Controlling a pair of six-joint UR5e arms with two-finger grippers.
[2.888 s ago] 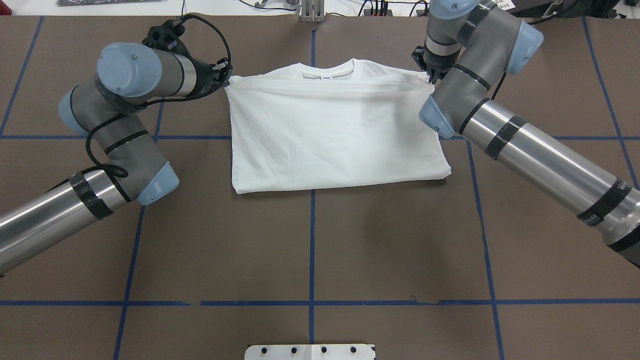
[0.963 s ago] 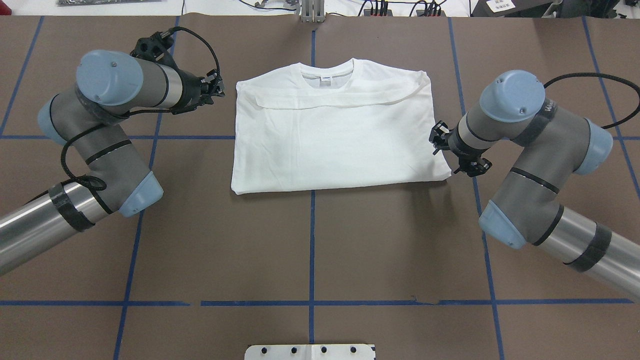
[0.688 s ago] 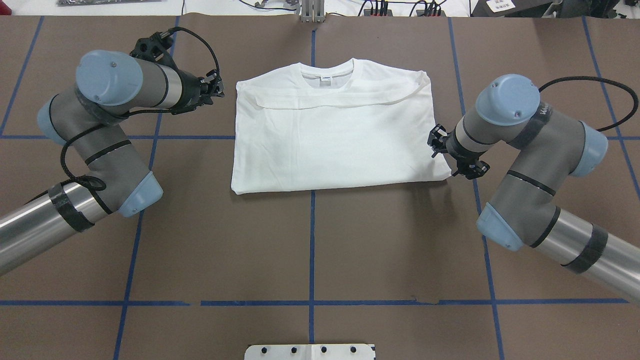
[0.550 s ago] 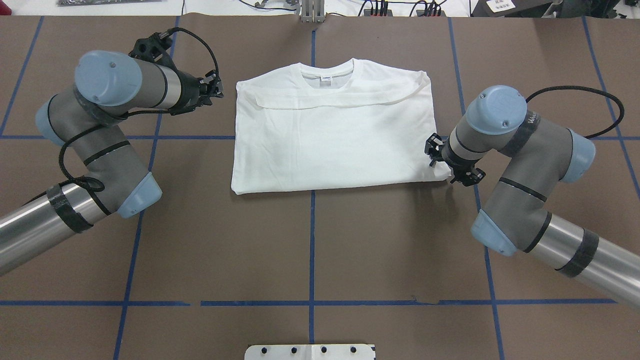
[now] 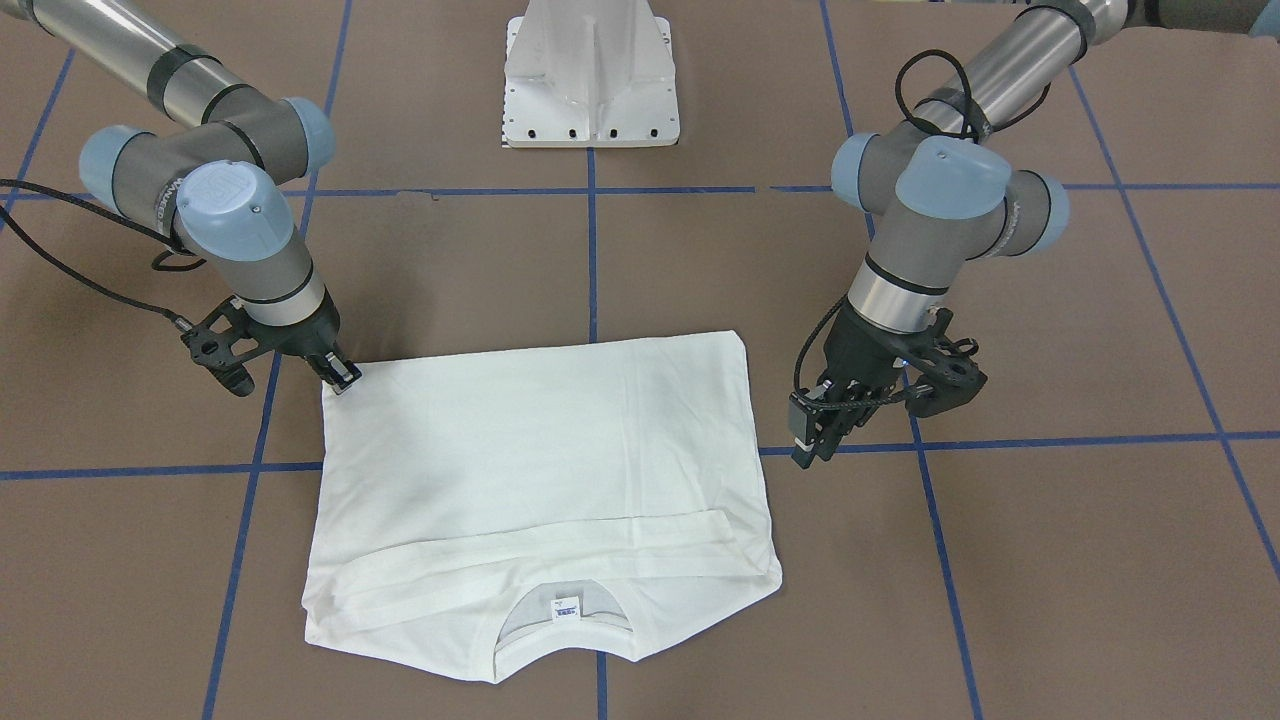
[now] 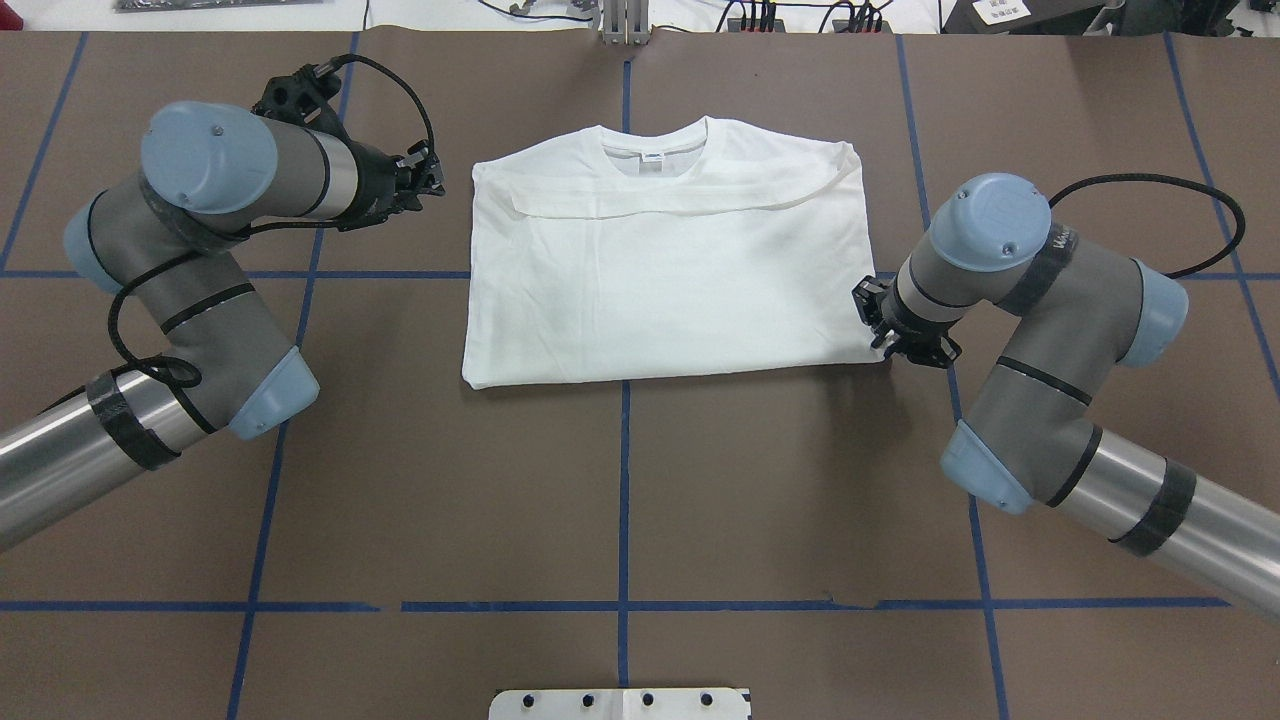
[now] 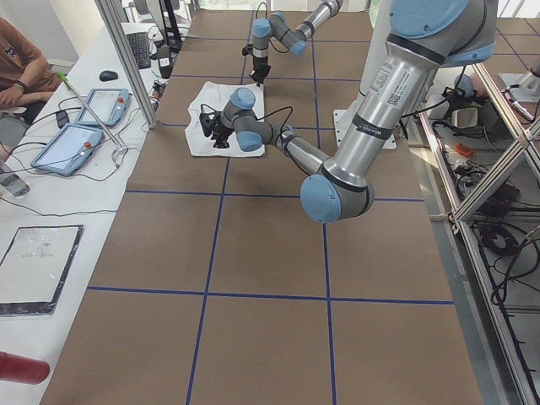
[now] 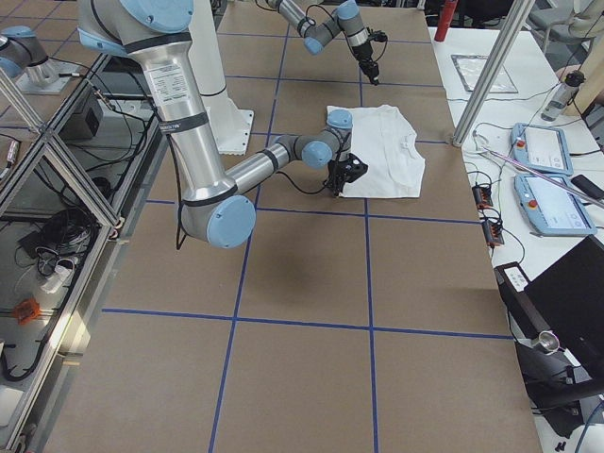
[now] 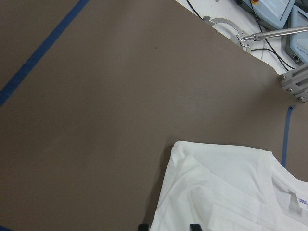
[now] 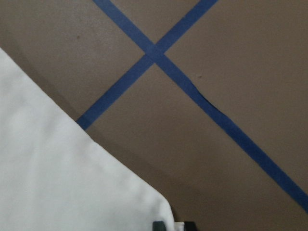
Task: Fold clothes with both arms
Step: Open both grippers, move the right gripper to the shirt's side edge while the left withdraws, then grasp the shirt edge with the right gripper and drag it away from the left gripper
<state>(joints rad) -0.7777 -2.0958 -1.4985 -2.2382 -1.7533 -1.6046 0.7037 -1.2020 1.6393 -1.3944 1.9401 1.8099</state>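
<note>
Table (image 6: 780, 480): we see wide bare brown surface nearward of both grippers, crossed by blue tape lines (image 6: 622, 470).
Shirt (image 6: 660, 290): folded flat between our two grippers, collar (image 6: 655, 145) on the far edge.
Right gripper (image 6: 880, 340): tips at the Shirt's near right hem corner; we cannot tell whether they pinch it.
Left gripper (image 6: 430, 180): fingers parted, holding nothing, just off the far left shoulder edge.

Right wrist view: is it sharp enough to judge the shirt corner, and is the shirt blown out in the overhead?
Right wrist view: slightly soft, but the shirt corner reads clearly, with a shadow along its edge. Overhead view: evenly lit, shirt bright yet folds visible.
</note>
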